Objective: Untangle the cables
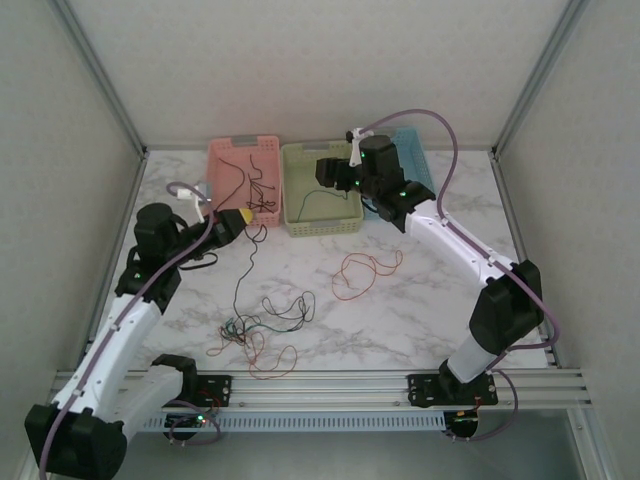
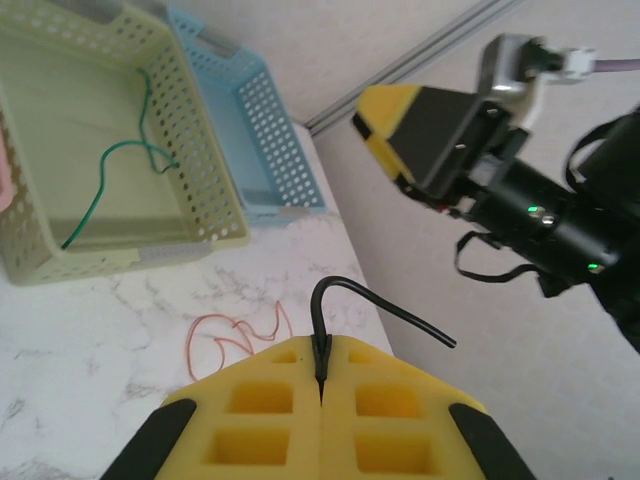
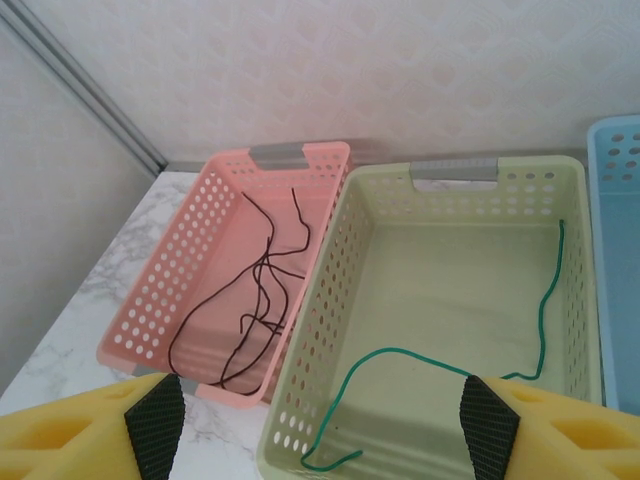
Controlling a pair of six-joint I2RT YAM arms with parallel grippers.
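Left gripper (image 2: 322,385) pinches a black cable (image 2: 390,308)

Its jaws are pressed together on the cable, whose free end curls up beyond them. Right gripper (image 3: 318,428) hangs spread above the green basket (image 3: 455,170) (a green cable (image 3: 400,350) lies inside)

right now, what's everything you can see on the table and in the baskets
pink basket: one, pink, table's far left
green basket: one, pale yellow-green, beside it
blue basket: one, light blue, row's right end
black cables: several, black, in the pink basket
green cable: one, green, in the green basket
orange cable: one, orange-red, loose mid-table
cable tangle: one, black, green and orange, table's near left
held black cable: one, black, pinched in the left gripper
table: one, white marble
left gripper: one, yellow pads, shut on that cable
right gripper: one, yellow pads, open above the green basket
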